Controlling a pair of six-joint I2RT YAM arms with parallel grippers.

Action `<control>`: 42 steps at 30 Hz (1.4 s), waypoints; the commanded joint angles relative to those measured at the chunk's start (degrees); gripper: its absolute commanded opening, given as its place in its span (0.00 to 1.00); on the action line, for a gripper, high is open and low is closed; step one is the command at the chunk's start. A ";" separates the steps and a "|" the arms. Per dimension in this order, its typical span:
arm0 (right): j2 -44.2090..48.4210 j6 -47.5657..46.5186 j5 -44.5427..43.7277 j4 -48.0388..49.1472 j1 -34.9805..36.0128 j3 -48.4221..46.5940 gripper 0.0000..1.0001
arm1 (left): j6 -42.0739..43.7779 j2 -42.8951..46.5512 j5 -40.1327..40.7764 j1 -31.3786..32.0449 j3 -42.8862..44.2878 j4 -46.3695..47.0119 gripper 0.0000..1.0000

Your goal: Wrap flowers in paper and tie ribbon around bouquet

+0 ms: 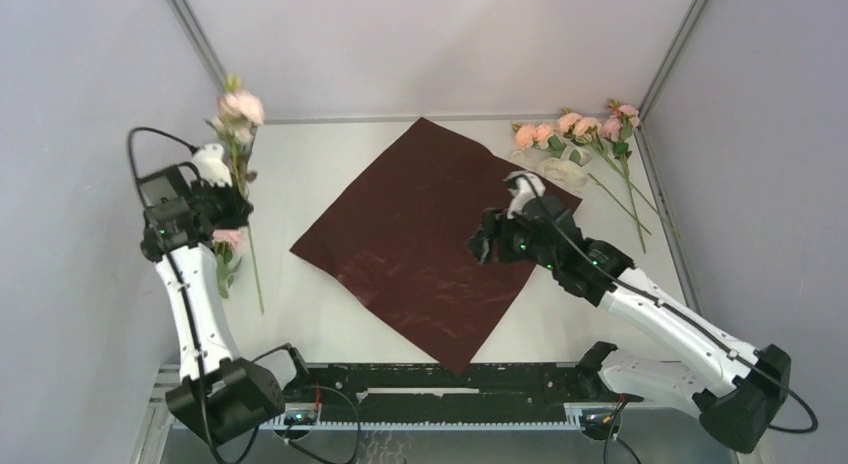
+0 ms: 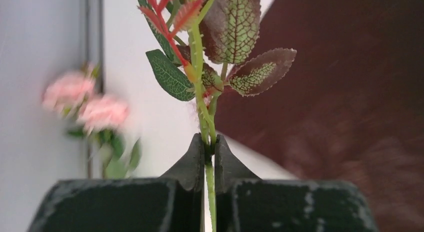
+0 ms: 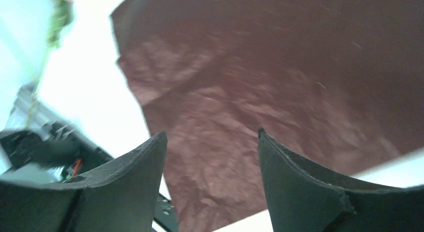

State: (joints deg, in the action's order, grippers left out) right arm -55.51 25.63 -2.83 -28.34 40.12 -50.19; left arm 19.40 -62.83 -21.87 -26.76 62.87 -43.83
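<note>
The deep red paper (image 1: 420, 244) lies flat mid-table, turned like a diamond. My left gripper (image 1: 236, 200) is at the table's left side, shut on a thin green flower stem (image 2: 210, 169). That stem's leaves (image 2: 235, 27) rise above the jaws, and pale-pink roses (image 1: 241, 108) top it. In the left wrist view more pink blooms (image 2: 85, 106) show blurred at the left. More flowers (image 1: 575, 129) lie at the back right, with the cream ribbon (image 1: 562, 170) looped beside them. My right gripper (image 1: 480, 246) hovers open over the paper's right part (image 3: 250, 92), with nothing between its fingers.
Grey walls and metal frame posts close in the table on the left, back and right. A black rail (image 1: 440, 384) runs along the near edge between the arm bases. The red sheet's near corner reaches that rail.
</note>
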 commanded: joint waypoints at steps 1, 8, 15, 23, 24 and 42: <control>-6.06 -8.21 7.66 14.15 7.72 -8.29 0.77 | -19.19 1.52 -24.48 2.55 10.48 2.41 0.00; -27.06 -10.44 15.76 25.60 17.00 -27.38 0.86 | -36.89 4.54 -26.95 21.09 9.39 16.71 0.00; -42.71 -4.47 10.56 21.09 16.51 -42.55 0.75 | -43.53 6.70 -28.45 28.36 5.55 22.35 0.00; -47.29 0.65 12.70 21.78 15.38 -43.55 0.00 | -39.19 6.13 -24.65 28.88 3.28 18.41 0.04; -47.20 1.96 12.34 20.81 14.41 -42.69 0.00 | -34.88 5.54 -22.03 28.85 4.86 13.73 0.24; -66.63 -1.85 5.49 -6.93 -3.75 -49.93 0.18 | 7.58 -10.34 33.87 -4.25 -13.60 8.58 0.98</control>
State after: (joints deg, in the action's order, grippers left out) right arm -120.60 25.98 4.23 -30.70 35.83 -94.32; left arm 22.33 -68.69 2.46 -25.45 52.25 -40.42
